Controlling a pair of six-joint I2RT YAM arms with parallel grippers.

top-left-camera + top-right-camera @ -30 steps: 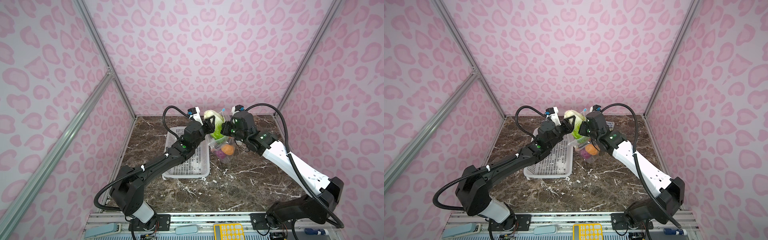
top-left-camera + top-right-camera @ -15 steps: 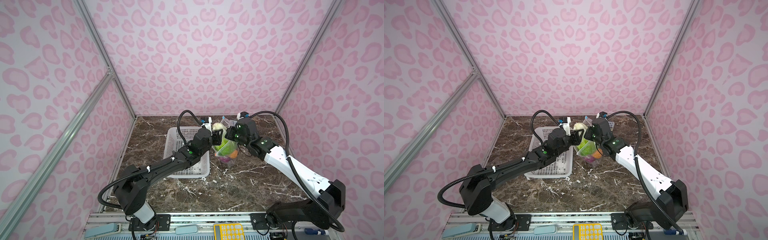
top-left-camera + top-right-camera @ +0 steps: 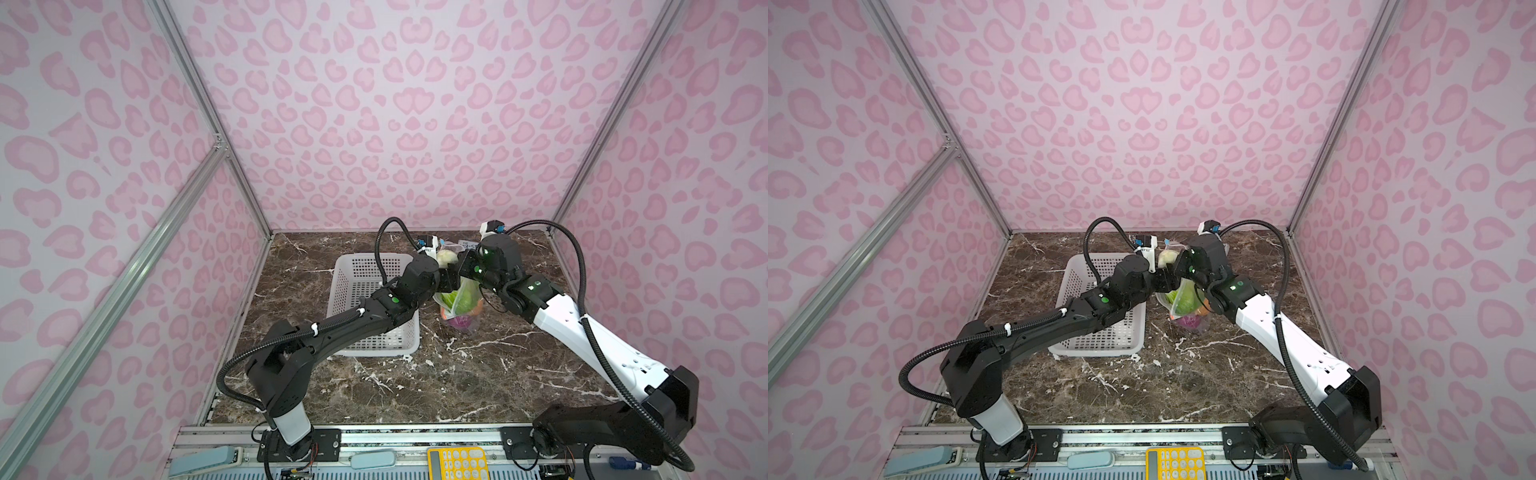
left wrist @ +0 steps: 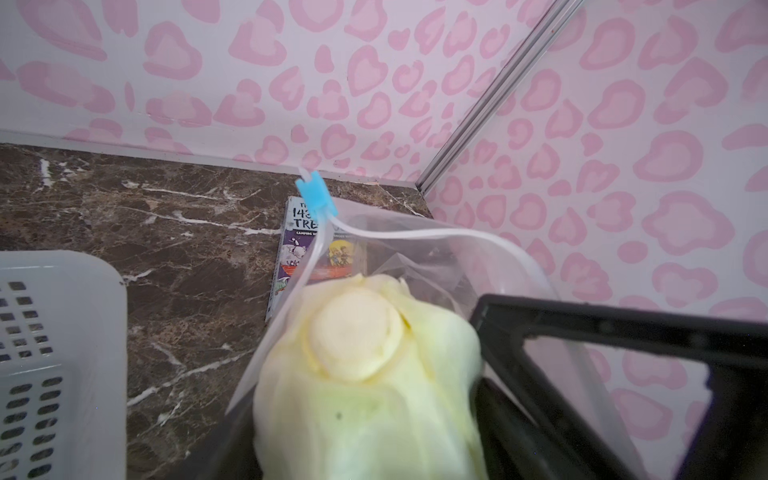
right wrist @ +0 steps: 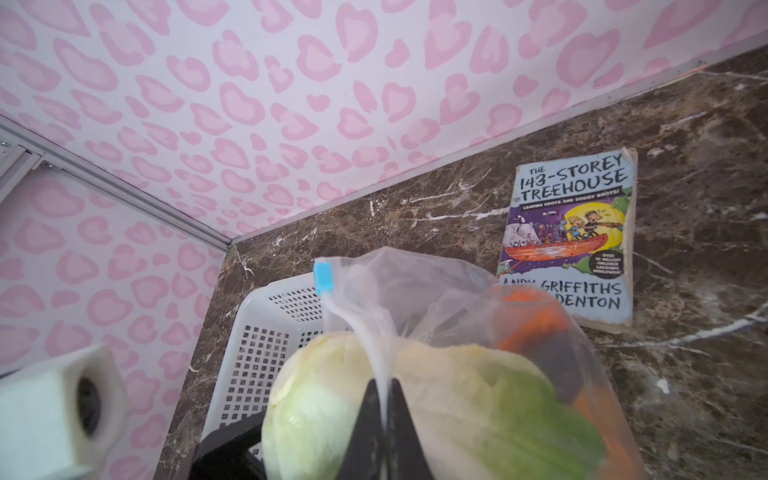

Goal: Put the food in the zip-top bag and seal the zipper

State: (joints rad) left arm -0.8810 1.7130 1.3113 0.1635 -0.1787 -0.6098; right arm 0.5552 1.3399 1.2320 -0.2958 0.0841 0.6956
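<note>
Right wrist view: right tool point(image 5: 384, 415) is pinched tight on the mouth edge of the zip-top bag point(image 5: 436, 291), holding it up just beside the white basket point(image 5: 257, 345), on the basket's right-arm side. Cabbage point(image 4: 361, 374) sits in the bag mouth, stalk end up, not fully down. Purple onion point(image 3: 462, 322) and orange pieces are at the bag's bottom. Left tool point(image 3: 452, 277) straddles the cabbage, jaws wide; can't tell if it's gripping or released. Zipper point(image 4: 415, 235) is open, blue slider point(image 4: 316, 195) parked at one end. Step, I'd say: likely the last item going in. Next: left tool backs out, cabbage drops below the zipper line, then run the slider across with the edge held taut.
</note>
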